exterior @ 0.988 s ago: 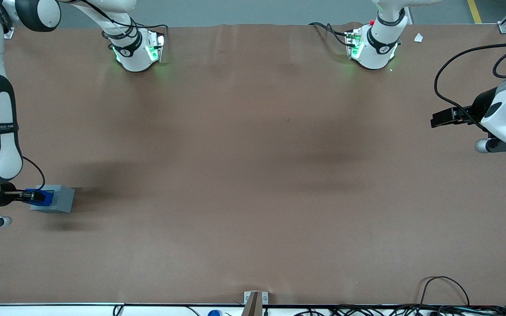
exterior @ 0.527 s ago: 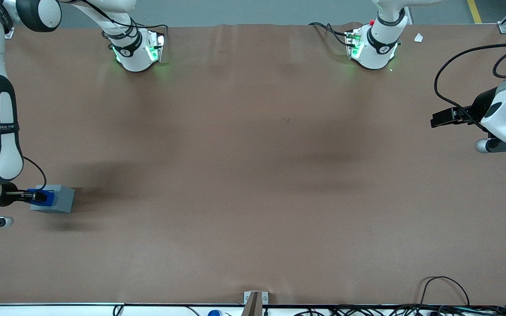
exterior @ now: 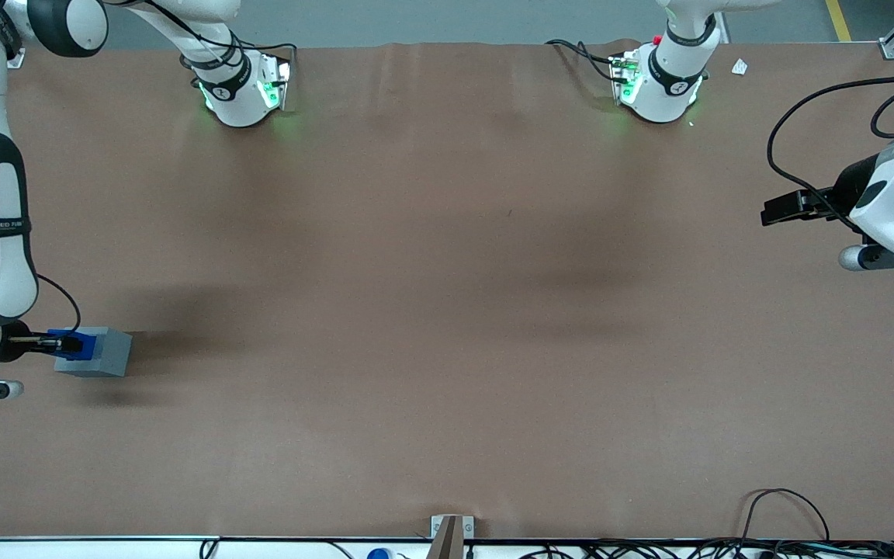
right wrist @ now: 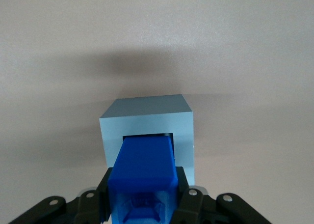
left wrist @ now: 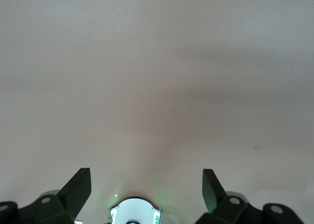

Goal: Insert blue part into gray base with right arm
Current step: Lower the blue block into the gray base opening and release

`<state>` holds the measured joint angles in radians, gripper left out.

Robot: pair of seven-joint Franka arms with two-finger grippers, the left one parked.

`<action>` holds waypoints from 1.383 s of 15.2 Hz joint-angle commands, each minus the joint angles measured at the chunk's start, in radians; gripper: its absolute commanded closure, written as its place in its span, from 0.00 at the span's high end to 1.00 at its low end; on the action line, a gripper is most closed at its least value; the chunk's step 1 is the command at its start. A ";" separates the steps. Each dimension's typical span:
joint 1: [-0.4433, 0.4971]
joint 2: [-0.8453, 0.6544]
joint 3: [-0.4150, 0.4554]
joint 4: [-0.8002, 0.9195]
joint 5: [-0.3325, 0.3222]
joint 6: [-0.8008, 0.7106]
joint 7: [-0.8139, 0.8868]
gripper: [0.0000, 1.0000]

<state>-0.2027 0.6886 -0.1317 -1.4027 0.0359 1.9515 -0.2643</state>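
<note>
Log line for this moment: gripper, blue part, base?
gripper: shut on blue part | part: entering gray base hole, not fully seated | base: on table, working arm's end

I'm working in a robotics lab or test cell. A wide table [exterior: 447, 310] under a brown mat carries two bolted arm bases [exterior: 241, 89] with green status lights. Loose black cables [exterior: 784, 508] trail along the table edge nearest the front camera, and grey floor with a yellow line [exterior: 837, 19] shows past it.
</note>
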 commanded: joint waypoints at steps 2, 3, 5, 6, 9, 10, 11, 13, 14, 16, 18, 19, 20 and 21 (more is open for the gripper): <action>-0.004 0.015 0.003 0.018 0.004 -0.010 -0.009 0.00; -0.004 0.017 0.003 0.018 0.004 -0.008 -0.009 0.00; -0.003 0.023 0.004 0.018 0.002 -0.005 -0.009 0.00; -0.003 0.023 0.004 0.018 0.002 -0.005 -0.009 0.00; -0.004 0.025 0.003 0.016 0.006 0.000 -0.006 0.26; -0.004 0.025 0.004 0.014 0.007 0.001 -0.001 0.81; -0.004 0.025 0.004 0.014 0.006 0.001 -0.004 1.00; 0.002 0.023 0.003 0.016 0.006 -0.002 0.003 1.00; 0.003 0.020 0.004 0.018 0.006 -0.006 0.005 1.00; 0.012 0.003 0.003 0.021 0.007 -0.013 0.005 1.00; 0.025 -0.036 0.003 0.033 0.010 -0.031 0.005 1.00; 0.026 -0.055 0.004 0.034 0.012 -0.039 0.005 1.00; 0.028 -0.070 0.004 0.034 0.013 -0.040 0.007 1.00; 0.037 -0.089 0.006 0.036 0.013 -0.042 0.011 1.00</action>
<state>-0.1775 0.6634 -0.1276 -1.3501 0.0366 1.9319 -0.2630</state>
